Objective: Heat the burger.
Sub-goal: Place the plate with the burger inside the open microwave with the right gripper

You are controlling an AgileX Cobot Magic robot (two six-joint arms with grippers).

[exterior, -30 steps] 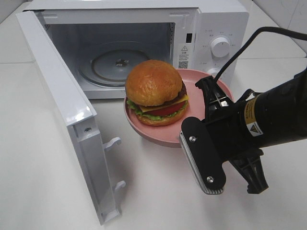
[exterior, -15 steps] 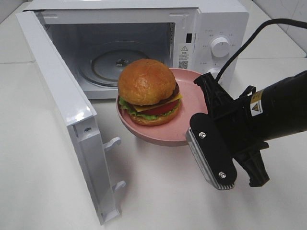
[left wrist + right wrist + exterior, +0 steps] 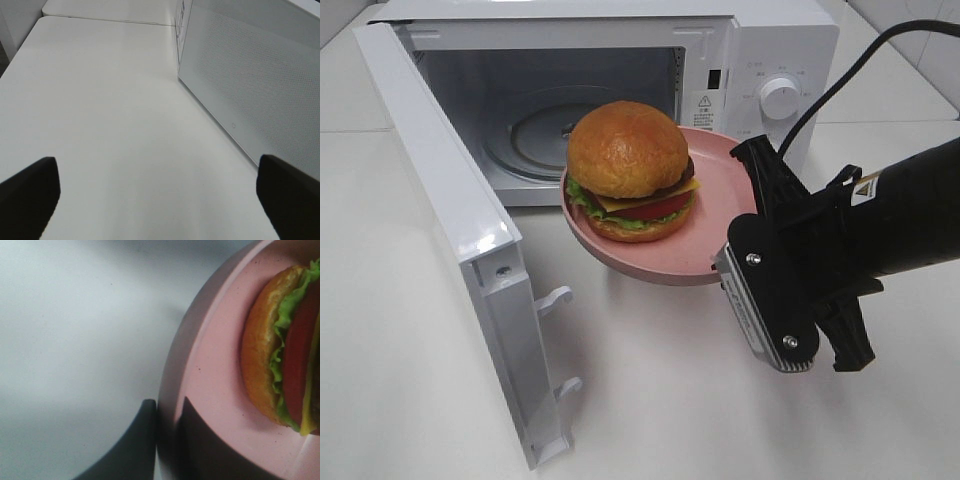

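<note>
Starting on the left, my left jaws stand wide apart and hold nothing. In the left wrist view only their two dark fingertips [image 3: 29, 196] show, low over the white table [image 3: 100, 100], with a white panel [image 3: 260, 85] of fine dots close beside them.

From the high camera, the microwave door [image 3: 450, 215] is swung fully open to the left, its latch hooks pointing out over the table. Next comes the open cavity of the microwave [image 3: 620, 20], with the glass turntable [image 3: 535, 135] lying bare inside.

The burger [image 3: 628, 168] sits upright on the pink plate [image 3: 720, 215], on the half nearer the door. The plate hangs clear of the table, just in front of the cavity mouth, and casts a shadow on the table beneath it. The burger is not inside yet.

Further right is the control panel with its white knob [image 3: 781, 97].

On the far right, my right arm [image 3: 910, 220] reaches in from the side. Its jaws are pinched tight on the plate's near rim. In the right wrist view one dark finger [image 3: 132, 447] lies under the rim and the other presses on the plate's inner face.
</note>
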